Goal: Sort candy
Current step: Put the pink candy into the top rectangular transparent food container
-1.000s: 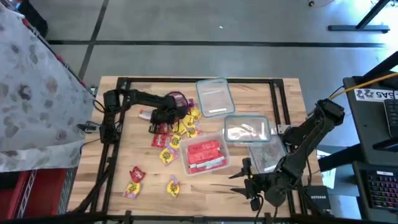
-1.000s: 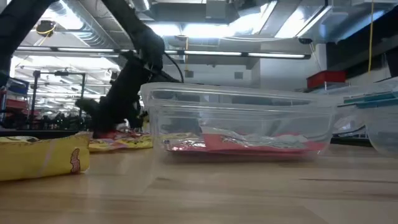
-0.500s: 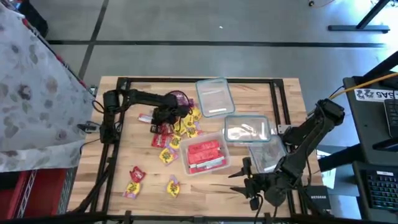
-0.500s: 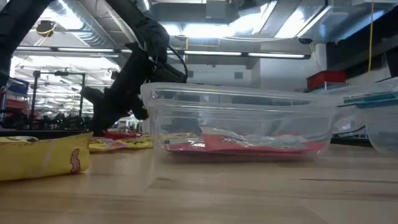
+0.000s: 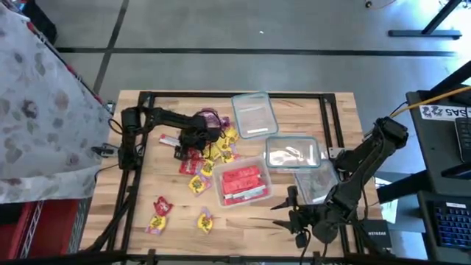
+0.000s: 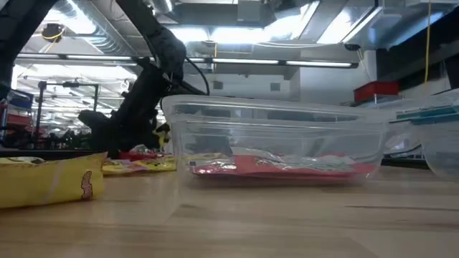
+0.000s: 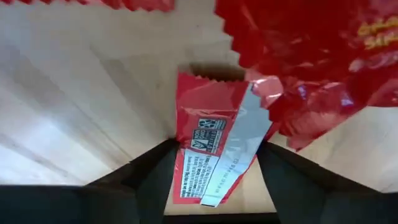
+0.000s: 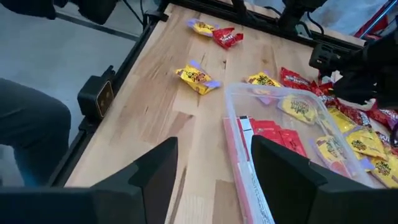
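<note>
The left gripper (image 7: 214, 180) stands with fingers apart astride a red packet (image 7: 214, 149) whose long axis runs straight out between them, while the right gripper (image 8: 214, 168), also spread, idles well apart from it.

You had two dark, near-black arms built from slim jointed segments. The left arm (image 5: 158, 116) showed black cabling along its links; the right arm (image 5: 360, 173) was bulkier at the joints. Each wrist view showed two broad, matte black fingers (image 8: 155, 171).
</note>
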{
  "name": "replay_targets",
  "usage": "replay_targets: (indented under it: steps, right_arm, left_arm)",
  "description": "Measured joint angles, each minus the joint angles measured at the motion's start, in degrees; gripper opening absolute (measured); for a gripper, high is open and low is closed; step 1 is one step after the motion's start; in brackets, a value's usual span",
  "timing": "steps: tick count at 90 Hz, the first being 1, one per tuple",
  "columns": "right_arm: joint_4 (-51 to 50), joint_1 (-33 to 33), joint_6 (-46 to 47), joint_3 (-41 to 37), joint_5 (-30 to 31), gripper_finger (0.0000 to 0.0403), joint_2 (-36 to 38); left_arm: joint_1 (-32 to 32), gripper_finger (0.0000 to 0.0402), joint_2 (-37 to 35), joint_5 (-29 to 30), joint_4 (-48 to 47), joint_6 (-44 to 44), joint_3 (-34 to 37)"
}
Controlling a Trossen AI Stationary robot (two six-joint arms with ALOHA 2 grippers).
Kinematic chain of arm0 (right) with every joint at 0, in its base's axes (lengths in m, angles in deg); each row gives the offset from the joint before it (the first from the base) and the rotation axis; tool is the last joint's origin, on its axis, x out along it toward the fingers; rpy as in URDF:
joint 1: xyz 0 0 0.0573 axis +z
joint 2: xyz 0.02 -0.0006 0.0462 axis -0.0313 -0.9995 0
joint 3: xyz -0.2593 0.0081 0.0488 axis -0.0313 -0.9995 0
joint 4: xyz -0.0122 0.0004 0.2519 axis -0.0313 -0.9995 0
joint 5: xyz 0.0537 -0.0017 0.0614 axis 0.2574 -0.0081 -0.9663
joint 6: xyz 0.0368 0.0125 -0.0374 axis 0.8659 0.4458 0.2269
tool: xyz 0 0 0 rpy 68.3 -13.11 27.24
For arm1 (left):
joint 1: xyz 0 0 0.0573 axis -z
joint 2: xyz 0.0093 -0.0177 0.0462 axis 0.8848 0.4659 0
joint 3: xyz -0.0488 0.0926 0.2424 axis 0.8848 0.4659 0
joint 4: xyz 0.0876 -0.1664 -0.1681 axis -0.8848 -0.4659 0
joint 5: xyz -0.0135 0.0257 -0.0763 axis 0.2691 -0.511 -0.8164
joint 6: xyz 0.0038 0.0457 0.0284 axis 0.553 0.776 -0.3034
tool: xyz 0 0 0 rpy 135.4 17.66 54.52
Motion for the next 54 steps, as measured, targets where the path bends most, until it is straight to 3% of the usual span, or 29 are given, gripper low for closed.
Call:
replay_targets:
  steps: [13,30,39,54]
  right_arm:
    - [0.0,0.0,0.2,0.0,0.0,0.0193,0.0]
    - [0.1,0.0,0.3,0.0,-0.2,0.0193,0.0]
    - [0.0,0.5,0.4,0.0,-0.6,0.0193,0.0]
    - [-0.1,2.9,0.4,0.0,1.2,0.0193,0.5]
  left_arm:
    - [2.0,0.0142,0.0,-0.7,1.2,-1.2,0.3]
    - [2.3,0.0021,0.1,-3.2,-2.9,-13.0,-1.5]
    - [2.8,0.0010,0.2,-5.4,-9.2,-18.9,-3.5]
    - [6.1,0.0007,-2.6,-4.0,-23.5,-29.6,-12.2]
